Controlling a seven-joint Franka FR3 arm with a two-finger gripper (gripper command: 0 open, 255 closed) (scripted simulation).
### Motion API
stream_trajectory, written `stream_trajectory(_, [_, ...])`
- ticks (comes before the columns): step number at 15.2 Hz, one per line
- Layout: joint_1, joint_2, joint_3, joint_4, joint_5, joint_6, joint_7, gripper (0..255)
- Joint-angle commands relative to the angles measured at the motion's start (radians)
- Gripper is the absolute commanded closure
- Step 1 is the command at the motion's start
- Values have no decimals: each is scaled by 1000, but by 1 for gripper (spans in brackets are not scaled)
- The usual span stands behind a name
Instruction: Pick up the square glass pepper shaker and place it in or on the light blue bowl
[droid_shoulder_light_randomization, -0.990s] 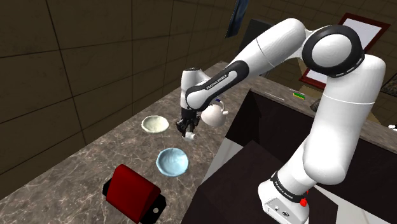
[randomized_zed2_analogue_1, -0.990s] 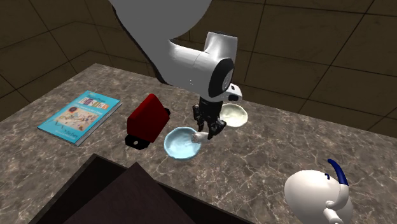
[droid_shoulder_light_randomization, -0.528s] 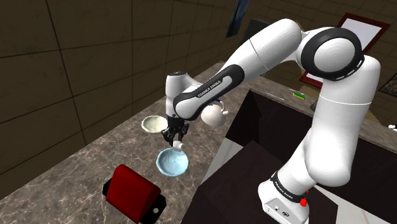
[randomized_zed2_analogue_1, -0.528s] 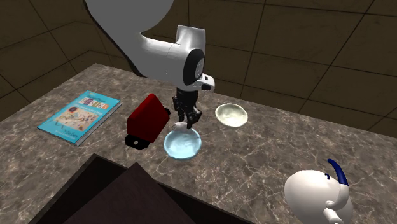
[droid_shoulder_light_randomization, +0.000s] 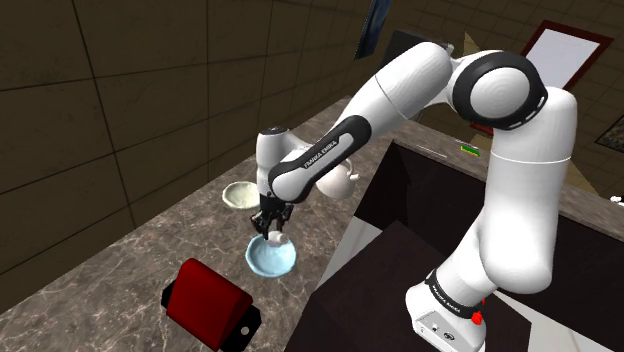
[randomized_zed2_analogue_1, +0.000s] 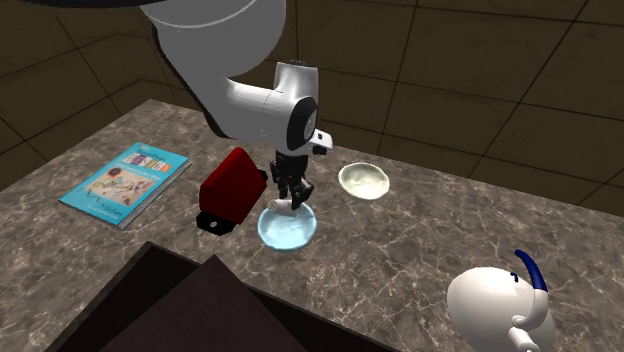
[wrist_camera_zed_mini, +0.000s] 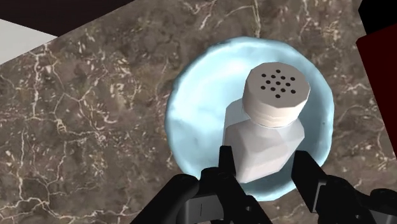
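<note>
Directly over the bowl (wrist_camera_zed_mini: 197, 95) (droid_shoulder_light_randomization: 270, 262) (randomized_zed2_analogue_1: 286, 232), the gripper (wrist_camera_zed_mini: 264, 164) (droid_shoulder_light_randomization: 270, 226) (randomized_zed2_analogue_1: 290, 194) points down, its fingers closed narrowly on the lower body of the shaker (wrist_camera_zed_mini: 270, 127) (droid_shoulder_light_randomization: 274, 238) (randomized_zed2_analogue_1: 282, 205), a white square bottle with a perforated round cap. The shaker hangs tilted above the bowl's inside; whether it touches the bowl I cannot tell. The bowl sits on the marble counter (wrist_camera_zed_mini: 95, 127) between a red box (droid_shoulder_light_randomization: 205, 300) (randomized_zed2_analogue_1: 232, 185) and a cream dish (droid_shoulder_light_randomization: 240, 194) (randomized_zed2_analogue_1: 363, 180).

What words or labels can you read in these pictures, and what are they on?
"FRANKA EMIKA": on the arm's forearm, shoulder view.
Lettering on the band at the arm's base: too small to read.
Title on the book: blurred, unreadable.
The pepper shaker bears no text.
</note>
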Motion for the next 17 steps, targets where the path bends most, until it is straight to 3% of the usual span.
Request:
stream_trajectory(1, [2,25,-4,5,-5,20,1,255])
stream_trajectory(13, [8,75,-12,15,-15,59,6,255])
stream_trajectory(14, [8,75,-12,15,-15,59,6,0])
stream_trajectory(17, [8,75,-12,15,-15,59,6,0])
